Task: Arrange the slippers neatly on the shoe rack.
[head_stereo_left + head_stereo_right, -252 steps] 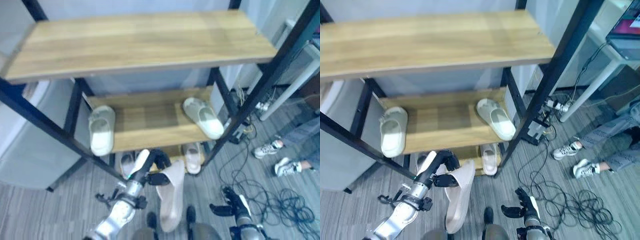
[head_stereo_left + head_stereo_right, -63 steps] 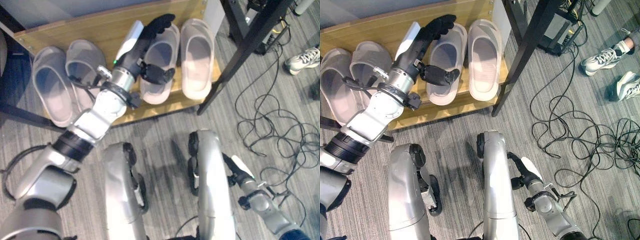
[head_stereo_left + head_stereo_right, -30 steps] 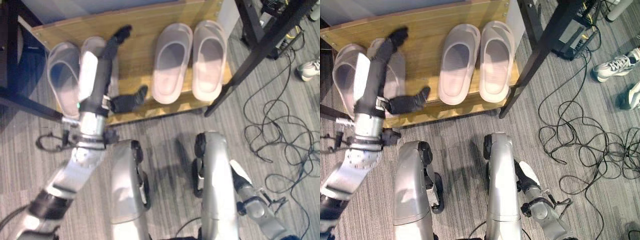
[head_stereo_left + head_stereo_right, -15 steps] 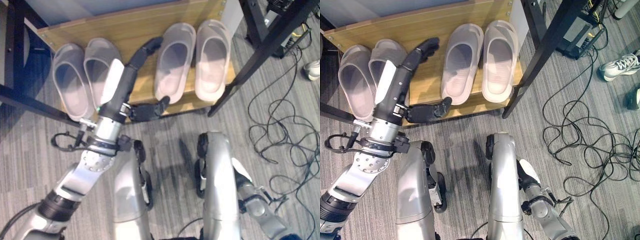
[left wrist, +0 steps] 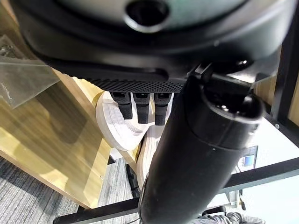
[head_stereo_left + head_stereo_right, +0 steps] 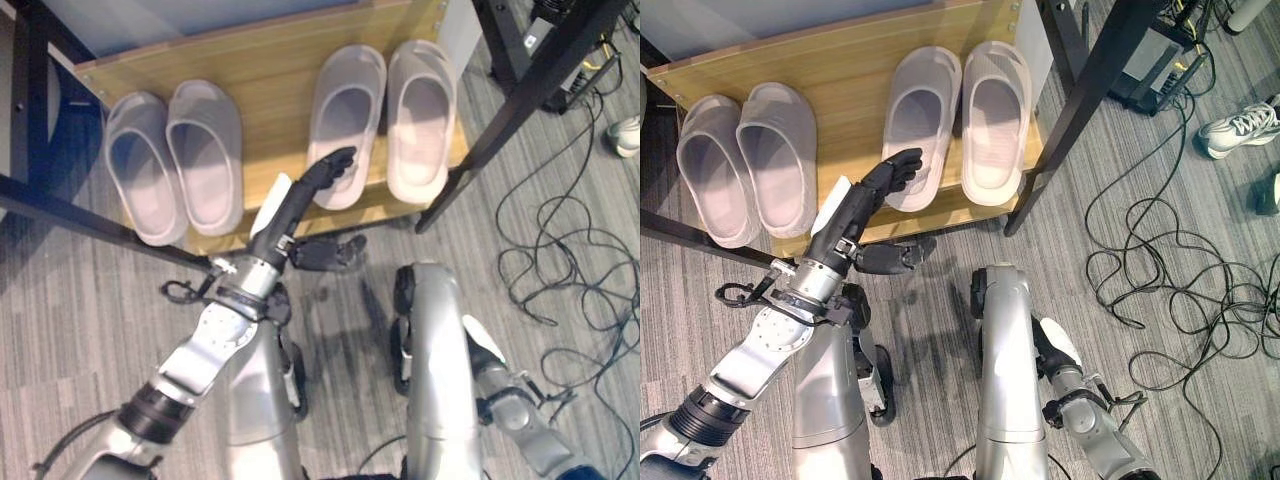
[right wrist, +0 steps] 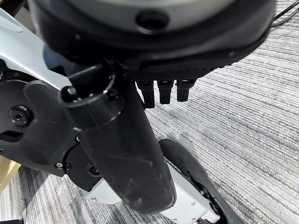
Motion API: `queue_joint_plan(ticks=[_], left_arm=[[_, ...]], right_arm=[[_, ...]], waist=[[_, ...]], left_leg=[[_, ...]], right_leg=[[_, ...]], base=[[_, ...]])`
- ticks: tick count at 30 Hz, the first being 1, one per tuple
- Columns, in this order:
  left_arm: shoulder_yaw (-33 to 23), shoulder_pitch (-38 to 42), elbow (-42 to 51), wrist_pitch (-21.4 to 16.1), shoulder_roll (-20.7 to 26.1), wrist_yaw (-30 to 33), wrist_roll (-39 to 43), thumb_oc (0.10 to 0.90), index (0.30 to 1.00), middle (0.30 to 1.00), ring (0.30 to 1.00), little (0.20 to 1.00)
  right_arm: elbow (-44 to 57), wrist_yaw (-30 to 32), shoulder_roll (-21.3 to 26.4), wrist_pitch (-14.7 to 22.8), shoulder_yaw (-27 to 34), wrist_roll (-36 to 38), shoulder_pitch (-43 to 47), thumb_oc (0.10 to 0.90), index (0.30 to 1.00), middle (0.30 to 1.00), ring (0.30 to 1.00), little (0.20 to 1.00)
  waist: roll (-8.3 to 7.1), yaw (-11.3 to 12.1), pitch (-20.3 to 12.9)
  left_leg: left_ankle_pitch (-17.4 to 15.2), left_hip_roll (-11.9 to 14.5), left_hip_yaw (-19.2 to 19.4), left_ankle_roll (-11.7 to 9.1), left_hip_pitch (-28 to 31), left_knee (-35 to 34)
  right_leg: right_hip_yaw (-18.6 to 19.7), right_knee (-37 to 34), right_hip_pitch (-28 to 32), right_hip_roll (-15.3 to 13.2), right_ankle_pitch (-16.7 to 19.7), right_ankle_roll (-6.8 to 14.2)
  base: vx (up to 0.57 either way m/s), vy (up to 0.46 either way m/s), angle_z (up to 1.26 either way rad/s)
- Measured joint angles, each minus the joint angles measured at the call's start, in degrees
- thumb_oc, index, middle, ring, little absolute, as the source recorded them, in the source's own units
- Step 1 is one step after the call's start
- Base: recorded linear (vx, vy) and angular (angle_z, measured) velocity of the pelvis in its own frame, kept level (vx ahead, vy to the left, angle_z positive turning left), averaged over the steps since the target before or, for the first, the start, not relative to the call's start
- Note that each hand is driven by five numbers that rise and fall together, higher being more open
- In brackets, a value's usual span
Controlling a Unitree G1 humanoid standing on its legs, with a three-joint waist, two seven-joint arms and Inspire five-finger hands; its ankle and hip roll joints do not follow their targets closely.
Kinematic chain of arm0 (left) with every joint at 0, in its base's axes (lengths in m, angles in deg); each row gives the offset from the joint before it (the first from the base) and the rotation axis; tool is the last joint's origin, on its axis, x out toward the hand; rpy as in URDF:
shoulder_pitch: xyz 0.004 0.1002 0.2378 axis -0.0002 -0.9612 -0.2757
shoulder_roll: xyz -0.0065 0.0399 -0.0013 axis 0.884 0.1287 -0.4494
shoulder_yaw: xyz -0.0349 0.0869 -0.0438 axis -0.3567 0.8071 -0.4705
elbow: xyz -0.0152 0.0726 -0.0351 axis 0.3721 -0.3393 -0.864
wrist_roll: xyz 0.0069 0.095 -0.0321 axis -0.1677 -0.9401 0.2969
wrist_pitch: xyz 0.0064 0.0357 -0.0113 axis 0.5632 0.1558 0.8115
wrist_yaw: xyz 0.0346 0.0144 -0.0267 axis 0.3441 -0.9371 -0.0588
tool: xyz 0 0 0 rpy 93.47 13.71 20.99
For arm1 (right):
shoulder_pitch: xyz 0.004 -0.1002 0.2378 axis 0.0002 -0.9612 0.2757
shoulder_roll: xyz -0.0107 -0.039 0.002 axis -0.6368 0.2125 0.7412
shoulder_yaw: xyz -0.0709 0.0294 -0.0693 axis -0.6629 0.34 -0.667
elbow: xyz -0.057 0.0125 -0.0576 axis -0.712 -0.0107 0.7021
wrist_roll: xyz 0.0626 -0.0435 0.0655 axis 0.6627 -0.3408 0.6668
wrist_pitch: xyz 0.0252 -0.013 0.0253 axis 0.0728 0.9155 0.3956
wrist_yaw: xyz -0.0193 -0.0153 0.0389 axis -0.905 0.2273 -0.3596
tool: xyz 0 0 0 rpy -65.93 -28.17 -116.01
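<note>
Two pairs of pale grey slippers lie toes-in on the rack's bottom wooden shelf (image 6: pixel 275 95). One pair, slipper (image 6: pixel 137 172) and slipper (image 6: pixel 206 155), is on the left. The other pair, slipper (image 6: pixel 346 120) and slipper (image 6: pixel 421 118), is on the right. My left hand (image 6: pixel 310 185) is open above the shelf's front edge, fingertips over the heel of the third slipper (image 5: pixel 117 127), holding nothing. In the left wrist view its fingers (image 5: pixel 142 109) point straight at that slipper. My right hand (image 6: pixel 1052 350) hangs open low by my side over the carpet.
Black rack posts (image 6: pixel 520 110) run diagonally on the right, and a black bar (image 6: pixel 60 205) crosses on the left. Loose cables (image 6: pixel 560 270) sprawl over the grey carpet to the right. A person's shoe (image 6: pixel 1232 128) and a power box (image 6: pixel 1152 60) lie beyond the post.
My left hand earlier set a slipper on the shelf beside its mate and let go. Since half a second ago it has drawn back from between the pairs to the shelf's front edge.
</note>
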Motion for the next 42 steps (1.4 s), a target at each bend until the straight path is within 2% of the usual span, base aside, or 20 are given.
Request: queue_joint_plan(ticks=[8, 13, 16, 19, 26, 29, 31, 33, 36, 42], left_arm=[[0.01, 0.11, 0.0, -0.03, -0.38, 0.55, 2.18, 0.8, 0.9, 0.9, 0.9, 0.9], [1.01, 1.0, -0.08, 0.03, -4.52, 1.46, 4.61, 0.8, 0.9, 0.9, 0.9, 0.9], [5.76, 6.57, -0.22, 0.16, -9.42, 2.72, 8.71, 0.8, 0.9, 0.9, 0.9, 0.9], [7.51, 10.38, -0.18, -0.2, -11.33, 2.69, 8.97, 0.8, 0.9, 0.9, 0.9, 0.9], [6.27, 11.77, -0.16, -1.4, -10.04, 6.55, 8.73, 0.8, 0.9, 0.9, 0.9, 0.9], [4.93, 11.47, -0.16, -1.48, -6.28, 7.37, 5.65, 0.8, 0.9, 0.9, 0.9, 0.9], [3.96, 11.22, -0.17, -1.48, -5.67, 8.07, 4.21, 0.8, 0.9, 0.9, 0.9, 0.9], [0.33, 8.54, -0.19, -1.97, -5.33, 9.41, 3.03, 0.8, 0.9, 0.9, 0.9, 0.9], [-1.61, 4.42, -0.21, -2.39, -3.3, 9.73, 0.91, 0.8, 0.9, 0.9, 0.9, 0.9], [-2.24, 0.06, -0.49, -2.26, -3.11, 10.9, -1.27, 0.8, 0.9, 0.9, 0.9, 0.9]], right_arm=[[-0.16, 0.05, 0.0, 0.0, -0.23, 0.0, 0.14, 0.8, 0.9, 0.9, 0.9, 0.9], [-0.44, 0.61, -0.01, -0.01, -1.22, 0.0, 1.05, 0.8, 0.9, 0.9, 0.9, 0.9], [-2.21, 0.97, 0.38, -0.16, -3.38, 0.07, 2.85, 0.8, 0.9, 0.9, 0.9, 0.9], [-2.81, 1.04, 0.35, -0.18, -4.26, 0.17, 3.83, 0.8, 0.9, 0.9, 0.9, 0.9], [-4.41, 1.77, 0.33, 0.04, -5.51, 0.74, 5.01, 0.8, 0.9, 0.9, 0.9, 0.9], [-4.5, 1.78, 0.33, 0.06, -5.63, 0.74, 5.08, 0.8, 0.9, 0.9, 0.9, 0.9], [-4.5, 1.85, 0.33, 0.05, -5.61, 0.72, 5.16, 0.8, 0.9, 0.9, 0.9, 0.9], [-4.6, 1.92, 0.27, 0.05, -5.6, 0.64, 5.04, 0.8, 0.9, 0.9, 0.9, 0.9], [-4.96, 2.07, 0.01, 0.05, -5.54, 0.63, 4.73, 0.8, 0.9, 0.9, 0.9, 0.9], [-5.04, 2.41, -0.2, 0.05, -5.56, 0.34, 4.21, 0.8, 0.9, 0.9, 0.9, 0.9]], waist=[[-0.01, -0.36, 0.0], [-0.05, -0.62, 0.01], [-0.28, -0.8, 0.06], [-0.39, -1.35, 0.09], [-0.4, -1.97, 0.08], [-0.37, -1.77, 0.07], [-0.38, -1.65, 0.07], [-0.35, -1.15, 0.06], [-0.33, -0.88, 0.05], [-0.32, -0.05, 0.05]], left_leg=[[0.0, 0.0, -0.17, 0.0, -0.02, 0.01], [-0.01, 0.01, -0.18, 0.02, -0.11, 0.03], [-0.02, -0.01, -0.35, 0.04, -0.13, 0.03], [-0.02, -0.02, -0.41, 0.05, -0.14, 0.01], [-0.02, -0.04, -0.54, 0.04, -0.12, 0.0], [-0.02, -0.07, -0.54, 0.04, -0.12, -0.02], [-0.02, -0.07, -0.54, 0.04, -0.11, -0.02], [-0.02, -0.07, -0.51, 0.04, -0.11, -0.03], [-0.02, -0.07, -0.53, 0.04, -0.05, -0.05], [-0.02, -0.14, -0.43, 0.04, -0.1, -0.01]], right_leg=[[-0.15, -0.04, 0.05, 0.01, -0.01, -0.01], [-0.17, -0.11, 0.06, -0.01, -0.02, 0.02], [-0.35, -0.15, 0.18, -0.06, -0.04, 0.07], [-0.41, -0.22, 0.21, -0.08, -0.05, 0.07], [-0.56, -0.21, 0.25, -0.09, -0.06, 0.05], [-0.56, -0.21, 0.26, -0.15, -0.07, 0.04], [-0.59, -0.21, 0.26, -0.15, -0.08, 0.02], [-0.57, -0.22, 0.3, -0.19, -0.08, 0.01], [-0.59, -0.22, 0.32, -0.17, -0.11, -0.06], [-0.48, -0.22, 0.38, -0.28, -0.11, -0.05]], base=[[0.0, 0.0, 0.0], [0.0, 0.0, 0.0], [0.0, 0.0, 0.0], [0.0, 0.0, 0.0], [0.0, 0.0, 0.0], [0.0, 0.0, 0.0], [0.0, 0.0, 0.0], [0.0, 0.0, 0.0], [0.0, 0.0, 0.0], [0.0, 0.0, 0.0]])
